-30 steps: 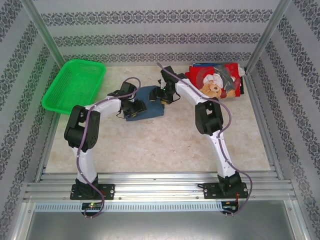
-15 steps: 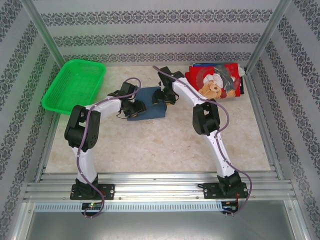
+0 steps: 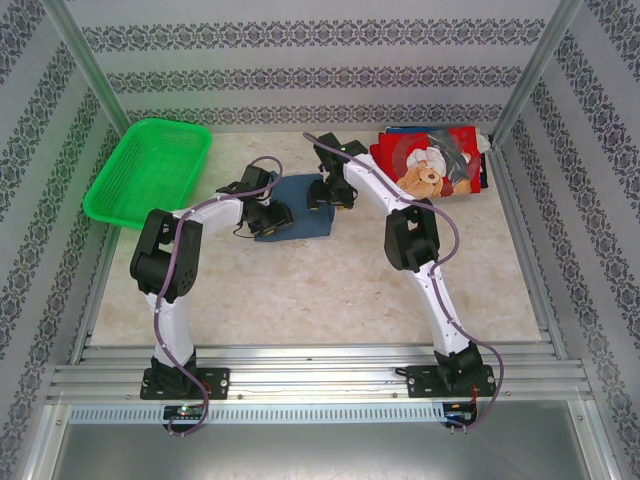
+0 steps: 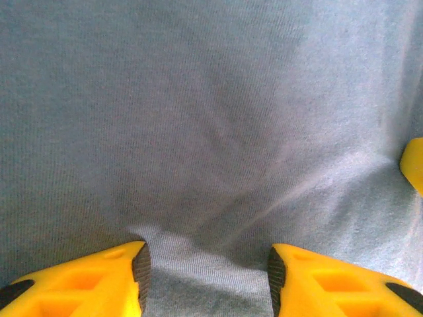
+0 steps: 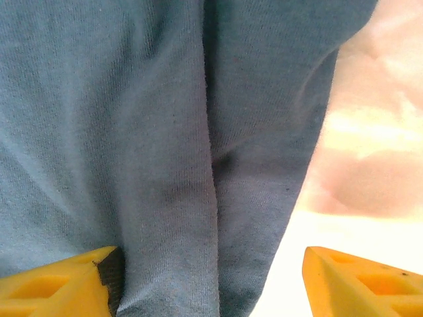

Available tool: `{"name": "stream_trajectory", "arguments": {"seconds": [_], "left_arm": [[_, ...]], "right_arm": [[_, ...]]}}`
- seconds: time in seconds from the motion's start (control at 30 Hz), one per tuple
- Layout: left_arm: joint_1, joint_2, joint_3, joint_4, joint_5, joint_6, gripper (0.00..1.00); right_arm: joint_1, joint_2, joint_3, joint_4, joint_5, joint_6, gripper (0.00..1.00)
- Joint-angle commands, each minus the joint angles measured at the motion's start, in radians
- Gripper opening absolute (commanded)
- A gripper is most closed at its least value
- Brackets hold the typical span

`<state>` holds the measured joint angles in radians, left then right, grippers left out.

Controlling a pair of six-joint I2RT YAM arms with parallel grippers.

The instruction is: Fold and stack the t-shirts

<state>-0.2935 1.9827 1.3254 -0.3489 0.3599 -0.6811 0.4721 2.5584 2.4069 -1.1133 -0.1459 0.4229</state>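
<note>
A slate-blue t-shirt (image 3: 300, 224) lies folded on the table at the middle back. My left gripper (image 3: 268, 214) rests on its left part and my right gripper (image 3: 325, 195) on its upper right part. In the left wrist view the yellow fingers (image 4: 99, 284) stand apart, pressed down on the blue cloth (image 4: 211, 119), which wrinkles between them. In the right wrist view the jaws stand wide open over the shirt's folded edge (image 5: 152, 132), one finger (image 5: 59, 284) on cloth and the other over bare table (image 5: 370, 132). A red teddy-bear t-shirt (image 3: 430, 165) tops a folded stack at the back right.
A green mesh basket (image 3: 150, 170) leans at the back left corner. Patterned walls and metal posts close in the table (image 3: 330, 290) on three sides. A yellow fingertip of the other gripper (image 4: 413, 165) shows at the right edge of the left wrist view.
My right gripper has shifted slightly right and toward the front over the blue shirt. The left gripper and the shirt have hardly moved.
</note>
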Motion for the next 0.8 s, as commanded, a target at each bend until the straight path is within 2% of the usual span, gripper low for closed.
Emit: {"name": "stream_trajectory", "arguments": {"seconds": [0.0,0.23,0.33,0.5,0.77], "left_arm": [[0.001,0.004,-0.028,0.021,0.020,0.017,0.51],[0.002,-0.003,-0.052,0.044,0.043,0.013,0.51],[0.001,-0.012,-0.055,0.038,0.041,0.021,0.51],[0.002,-0.063,-0.047,0.035,0.066,0.022,0.51],[0.059,-0.294,0.052,-0.088,0.071,0.032,0.57]], "right_arm": [[0.019,0.056,0.034,-0.028,0.003,0.022,0.72],[0.033,0.114,0.077,-0.011,0.000,0.054,0.70],[0.035,0.148,0.143,-0.087,0.044,0.037,0.66],[0.036,0.143,0.113,-0.122,0.133,0.005,0.56],[0.033,0.135,0.106,-0.117,0.205,-0.009,0.13]]}}
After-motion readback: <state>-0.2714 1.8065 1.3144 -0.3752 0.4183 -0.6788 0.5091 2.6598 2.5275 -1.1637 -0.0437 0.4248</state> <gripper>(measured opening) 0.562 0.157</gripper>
